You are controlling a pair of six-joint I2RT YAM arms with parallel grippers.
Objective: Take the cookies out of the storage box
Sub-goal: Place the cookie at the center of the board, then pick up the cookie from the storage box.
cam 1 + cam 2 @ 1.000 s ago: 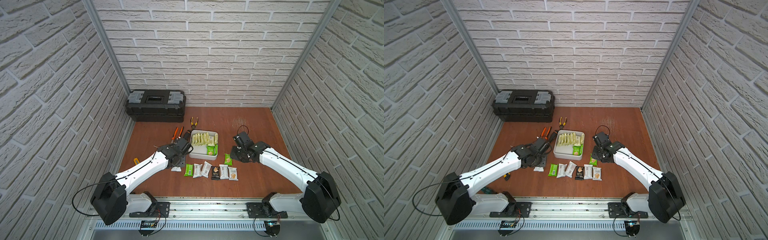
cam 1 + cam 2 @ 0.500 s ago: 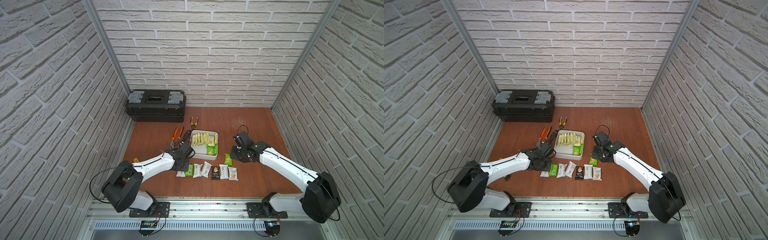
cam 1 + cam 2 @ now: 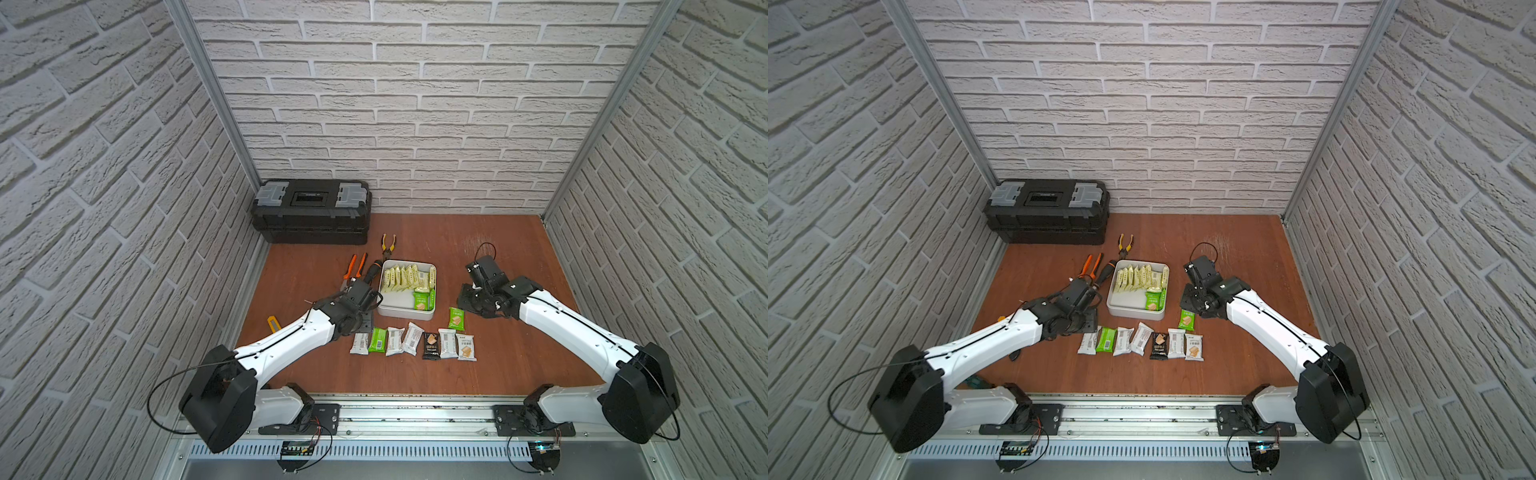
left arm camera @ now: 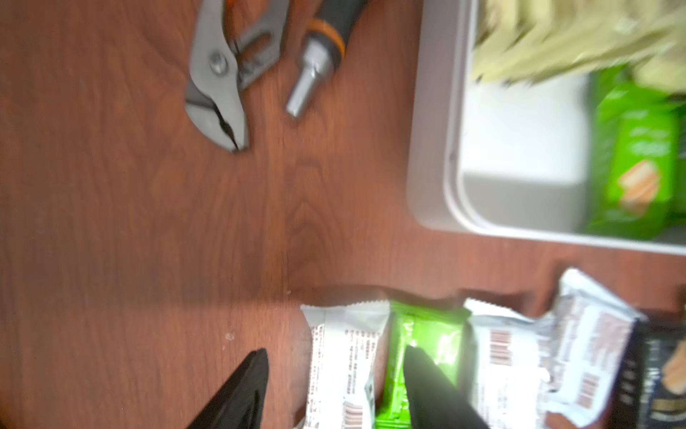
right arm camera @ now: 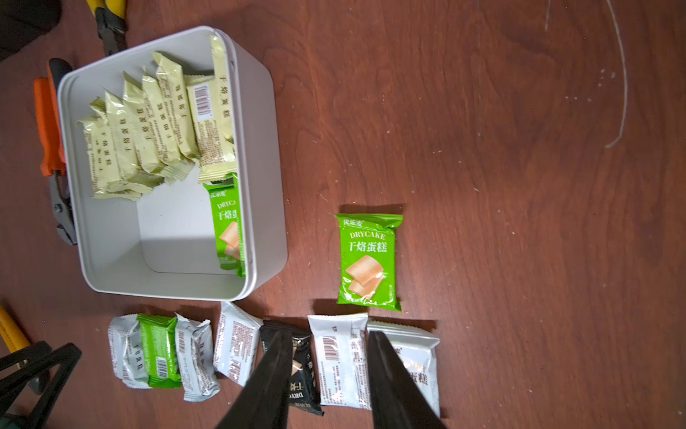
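The white storage box holds a leaning stack of pale yellow cookies and green packets along one wall. Several more cookies lie in a row in front of the box, and one green packet lies apart. My left gripper is open above the row's left end, its fingers astride a white packet that rests on the table. To the right of the box my right gripper hovers open and holds nothing.
A black toolbox stands at the back left. Orange pliers, a screwdriver and yellow pliers lie close to the box's left and far sides. A yellow cutter lies near the left wall.
My left gripper carried a white packet to the left end of the row, then opened wider and let it go. The right arm has risen slightly.
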